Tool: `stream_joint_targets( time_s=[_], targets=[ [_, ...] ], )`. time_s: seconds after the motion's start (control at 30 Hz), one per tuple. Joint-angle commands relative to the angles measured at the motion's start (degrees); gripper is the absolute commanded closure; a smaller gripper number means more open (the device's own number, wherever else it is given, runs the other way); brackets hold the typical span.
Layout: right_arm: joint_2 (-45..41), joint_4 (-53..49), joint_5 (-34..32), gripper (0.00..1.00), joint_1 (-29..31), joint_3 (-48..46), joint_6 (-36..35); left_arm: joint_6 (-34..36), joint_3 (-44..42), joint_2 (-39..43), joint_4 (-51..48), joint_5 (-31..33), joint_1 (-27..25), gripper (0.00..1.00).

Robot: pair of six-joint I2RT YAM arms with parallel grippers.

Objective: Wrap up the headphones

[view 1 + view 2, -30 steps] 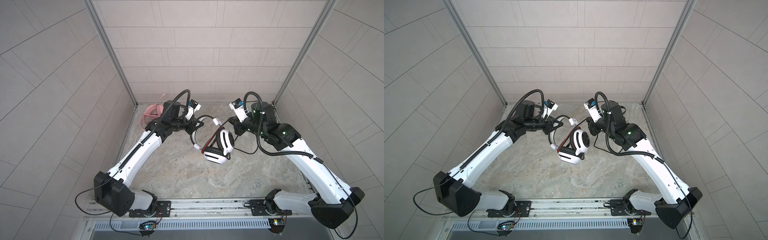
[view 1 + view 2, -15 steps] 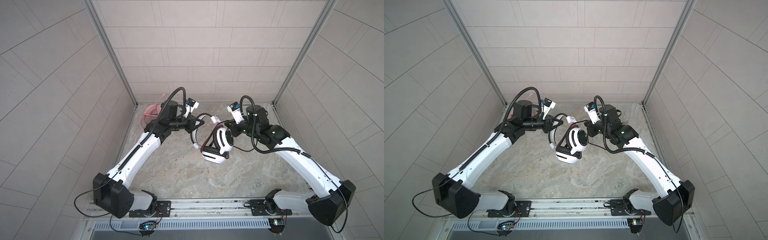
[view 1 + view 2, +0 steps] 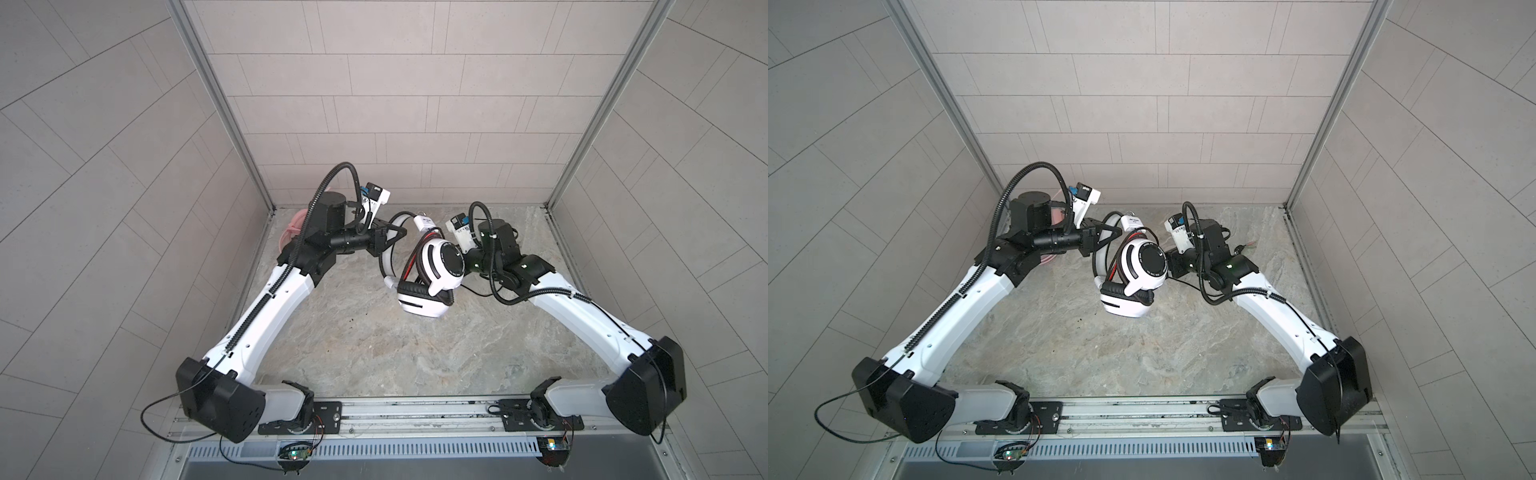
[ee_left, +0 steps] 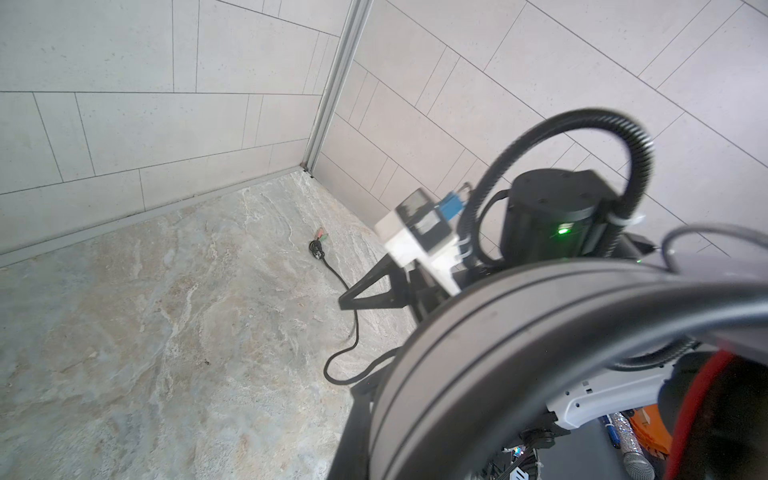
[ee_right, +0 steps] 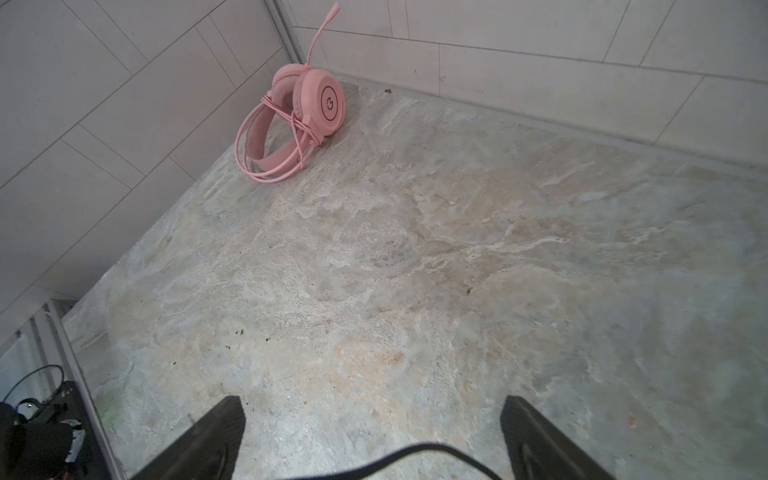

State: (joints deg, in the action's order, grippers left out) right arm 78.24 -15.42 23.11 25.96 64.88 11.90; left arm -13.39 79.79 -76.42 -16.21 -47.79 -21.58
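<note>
At centre, white-and-black headset (image 3: 440, 266), pink headset (image 5: 309, 104) cornered behind

Marble-pattern tabletop (image 3: 374, 353), pink headset (image 5: 299, 120) w/ cable wrapped round it resting in far-left corner, black cable (image 4: 351, 320) end w/ plugs (image 4: 321, 237) lying near far-right corner.

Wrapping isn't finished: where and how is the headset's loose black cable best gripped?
Probably on the black cable, at the slack stretch lying on the table, short of the plugs, coming from above, jaws across it: it is thin, lies flat, with bare stone either side.
</note>
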Motion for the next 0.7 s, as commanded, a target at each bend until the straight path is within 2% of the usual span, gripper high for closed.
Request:
stream_joint_targets(
  time_s=[0.0, 0.1, 0.3, 0.37, 0.47, 0.57, 0.67],
  targets=[
    [1.7, 6.8, 2.0, 0.01, -0.2, -1.4, 1.7, -4.9, 5.6, -0.3, 0.7, -2.5, 1.0, 1.00],
    [4.5, 7.3, 0.4, 0.01, -0.6, -0.9, 0.2, -7.7, 6.1, -0.3, 3.2, -3.4, 1.2, 1.00],
    [10.0, 12.6, 1.4, 0.01, -1.2, 0.3, 0.3, -12.8, 8.1, -0.4, 6.8, -4.1, 1.8, 1.00],
    [12.1, 14.6, 2.3, 0.04, -1.8, 0.4, 0.6, -15.0, 8.7, -0.6, 8.4, -4.5, 2.1, 1.00],
    [14.4, 18.2, 3.4, 0.12, -2.3, -0.7, 1.5, -17.3, 9.3, -0.6, 9.9, -4.6, 2.8, 1.00],
    [16.3, 18.7, 4.6, 0.26, -2.7, -0.8, 1.2, -19.1, 9.6, -0.4, 11.0, -4.5, 4.0, 1.00],
    [17.1, 18.4, 5.8, 0.52, -2.8, -1.5, 0.9, -22.4, 9.2, -0.6, 12.7, -3.8, 5.6, 1.00]
  ],
)
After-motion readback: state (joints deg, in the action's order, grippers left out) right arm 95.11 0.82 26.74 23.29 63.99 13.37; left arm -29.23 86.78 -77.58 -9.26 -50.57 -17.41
